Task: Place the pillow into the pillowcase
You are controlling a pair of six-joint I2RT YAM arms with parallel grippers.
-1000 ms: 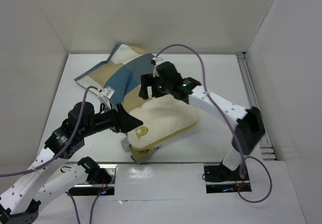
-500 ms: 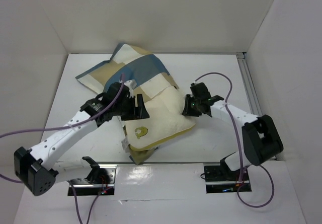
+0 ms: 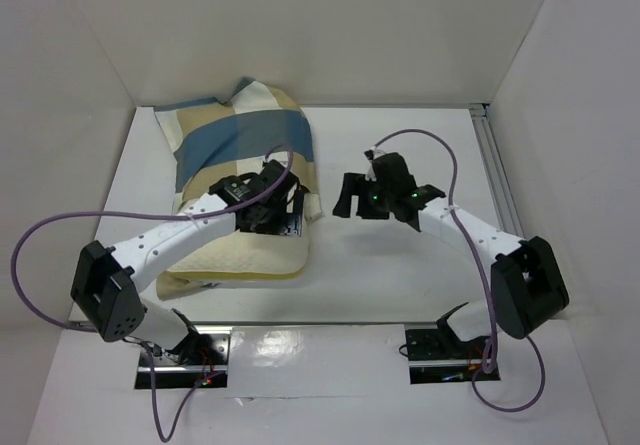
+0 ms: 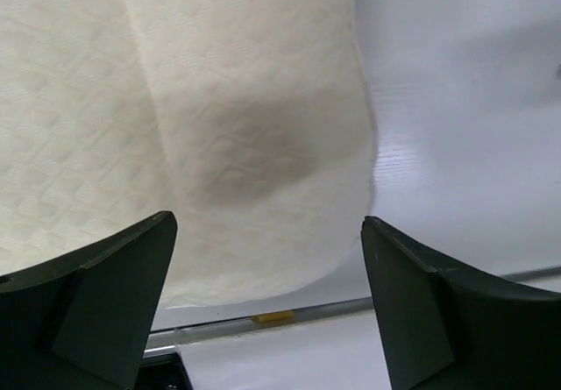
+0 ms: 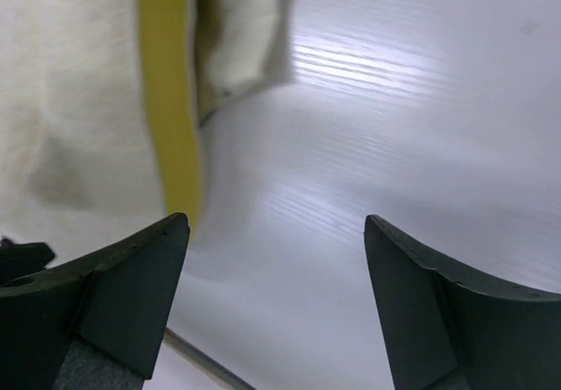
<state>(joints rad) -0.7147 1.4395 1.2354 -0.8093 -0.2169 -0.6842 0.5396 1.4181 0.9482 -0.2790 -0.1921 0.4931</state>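
The blue, tan and cream checked pillowcase [image 3: 240,130] lies at the far left. The cream pillow [image 3: 240,255] with yellow piping reaches out from under its near edge. Whether the pillow's far end is inside the cover or under it, I cannot tell. My left gripper [image 3: 288,210] hovers open over the pillow's right part. In the left wrist view the quilted pillow [image 4: 193,118] lies beyond that gripper [image 4: 267,267], nothing between its fingers. My right gripper [image 3: 352,203] stands open over bare table just right of the pillow. From the right wrist the pillow's yellow edge [image 5: 166,101] and a cream corner of the pillowcase show beyond the empty right gripper [image 5: 276,258].
White walls close in the table on three sides. A metal rail [image 3: 495,175] runs along the right edge, and the near edge strip [image 4: 272,318] shows past the pillow. Purple cables loop above both arms. Bare white table [image 3: 420,155] lies right of the pillow.
Pillow and pillowcase have shifted left and now lie more compactly, the checked fabric over the pillow's far part. The left gripper has opened wider. The right gripper has moved right and nearer.
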